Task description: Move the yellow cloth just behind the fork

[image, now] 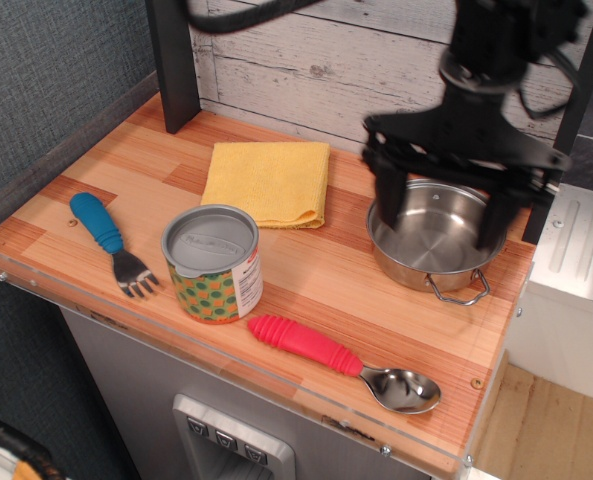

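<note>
Gripper (443,215) is spread wide, empty, near the right edge. Yellow cloth (269,181) by the back edge looks soft & light; you pinch its edge, w/ fork (112,243) front-left.

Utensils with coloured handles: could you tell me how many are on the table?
2: the blue-handled fork near the left edge, and the red-handled spoon along the front edge, right of the can. None appear hidden.
</note>
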You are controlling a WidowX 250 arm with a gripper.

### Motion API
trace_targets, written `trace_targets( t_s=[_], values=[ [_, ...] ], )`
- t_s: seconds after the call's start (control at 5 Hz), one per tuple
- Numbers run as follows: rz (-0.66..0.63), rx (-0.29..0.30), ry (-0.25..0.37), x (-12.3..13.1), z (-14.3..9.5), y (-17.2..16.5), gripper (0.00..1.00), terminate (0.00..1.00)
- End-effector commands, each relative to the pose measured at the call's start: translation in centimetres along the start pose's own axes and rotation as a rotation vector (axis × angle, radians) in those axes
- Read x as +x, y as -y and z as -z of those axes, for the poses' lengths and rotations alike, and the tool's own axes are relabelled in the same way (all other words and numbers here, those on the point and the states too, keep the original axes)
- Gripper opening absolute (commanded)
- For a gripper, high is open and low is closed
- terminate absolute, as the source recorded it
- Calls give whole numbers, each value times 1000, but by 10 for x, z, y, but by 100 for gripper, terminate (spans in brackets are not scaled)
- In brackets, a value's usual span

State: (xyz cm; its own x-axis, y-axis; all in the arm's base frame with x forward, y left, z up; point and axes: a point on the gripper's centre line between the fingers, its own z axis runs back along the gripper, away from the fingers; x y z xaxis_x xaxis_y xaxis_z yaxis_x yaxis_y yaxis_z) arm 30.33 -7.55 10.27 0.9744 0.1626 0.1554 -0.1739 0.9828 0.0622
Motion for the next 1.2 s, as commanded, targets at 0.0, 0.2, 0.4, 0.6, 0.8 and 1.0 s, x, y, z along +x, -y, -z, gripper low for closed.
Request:
trace_targets(
  t_s=[0.0,0.2,0.4,0.6,0.8,1.0],
  values=[
    [-72,72,14,45,2,-78,100,0],
    [-121,103,-19,57,15,-114,100,0],
    [-126,125,-33,67,28,-133,0,0],
    [-102,103,-29,77,46,-141,0,0],
    [-63,70,-24,82,65,-143,0,0],
    [-31,39,-15,83,81,-136,0,0]
  ],
)
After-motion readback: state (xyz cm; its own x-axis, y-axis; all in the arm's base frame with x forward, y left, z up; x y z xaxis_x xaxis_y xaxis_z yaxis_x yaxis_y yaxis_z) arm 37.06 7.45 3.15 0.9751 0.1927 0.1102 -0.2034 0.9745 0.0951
